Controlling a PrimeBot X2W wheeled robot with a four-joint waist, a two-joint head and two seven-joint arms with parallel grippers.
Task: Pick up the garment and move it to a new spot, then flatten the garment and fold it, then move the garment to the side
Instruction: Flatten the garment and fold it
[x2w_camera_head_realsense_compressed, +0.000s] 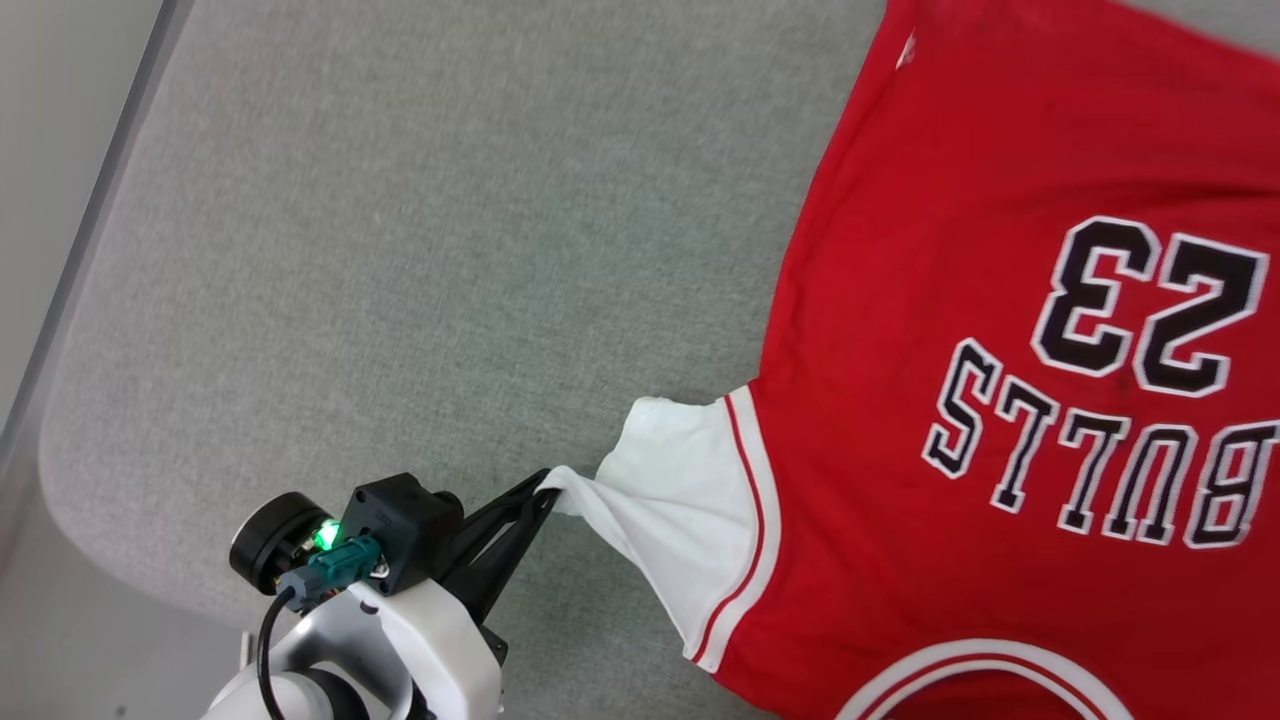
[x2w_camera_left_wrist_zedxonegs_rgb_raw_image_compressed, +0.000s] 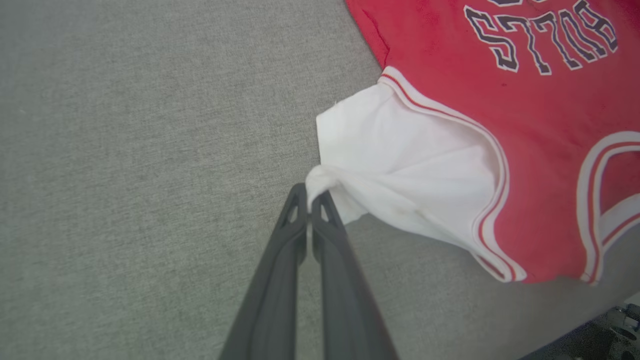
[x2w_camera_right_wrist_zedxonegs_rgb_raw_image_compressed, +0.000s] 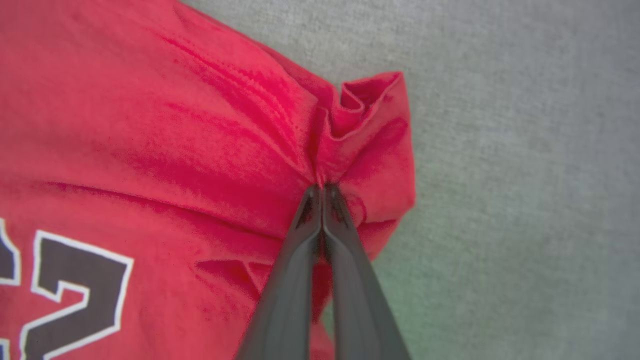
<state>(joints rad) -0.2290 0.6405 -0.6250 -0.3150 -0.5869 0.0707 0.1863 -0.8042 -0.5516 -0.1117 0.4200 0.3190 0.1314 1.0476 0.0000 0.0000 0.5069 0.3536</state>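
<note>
garment (x2w_camera_head_realsense_compressed: 900, 350): red jersey lying print side up on the grey surface (x2w_camera_head_realsense_compressed: 400, 250), in the right part of the head view; the black-and-white number and lettering read upside down from there.
white sleeve (x2w_camera_head_realsense_compressed: 680, 480): drawn out to a point toward the left gripper, with striped trim where it meets the red body.
left gripper (x2w_camera_left_wrist_zedxonegs_rgb_raw_image_compressed: 310, 192): fingers closed together, pinching the bunched tip of the white sleeve between their ends.
right gripper (x2w_camera_right_wrist_zedxonegs_rgb_raw_image_compressed: 322, 186): fingers pressed together on a puckered fold of red cloth near a corner of the garment, probably a hem corner, though the close view does not settle which.
red cloth at the pinch: creases spread from the fingertips and a small curled flap stands just beyond them.
grey surface: felt-like, with a rounded corner at the lower left of the head view.
</note>
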